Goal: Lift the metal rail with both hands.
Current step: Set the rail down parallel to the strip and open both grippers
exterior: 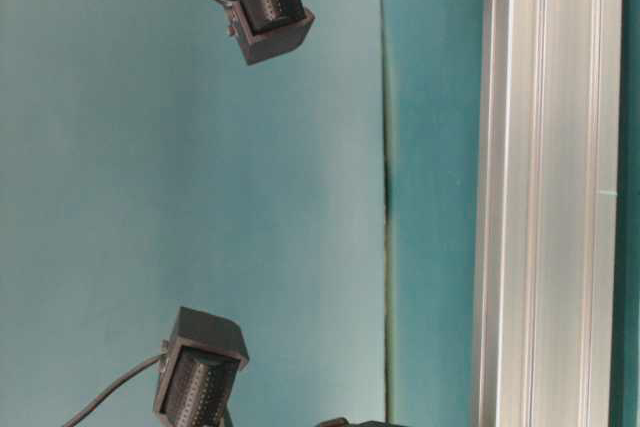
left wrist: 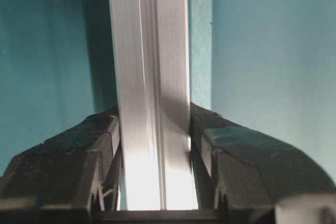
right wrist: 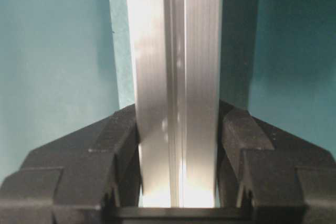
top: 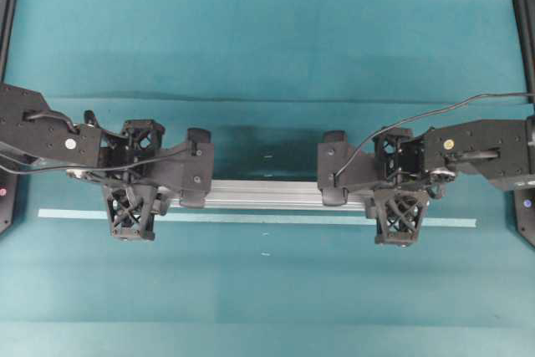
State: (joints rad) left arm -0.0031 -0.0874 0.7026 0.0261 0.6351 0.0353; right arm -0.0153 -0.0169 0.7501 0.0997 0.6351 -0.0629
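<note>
Item: metal rail (top: 267, 194), silver grooved extrusion, lying crosswise over the teal surface (top: 267, 39), beside a pale tape strip (top: 251, 217).

Holds: my left gripper (left wrist: 152, 145) and my right gripper (right wrist: 178, 140) each clamp its side faces, one toward each end.

Handling, judged: stiff, moderately heavy, smooth-sided and liable to slip; both ends must rise evenly.

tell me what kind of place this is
Probably a robotics lab bench: a teal table with a pale tape strip, and a left hand and right hand each clamped on a metal rail.
</note>
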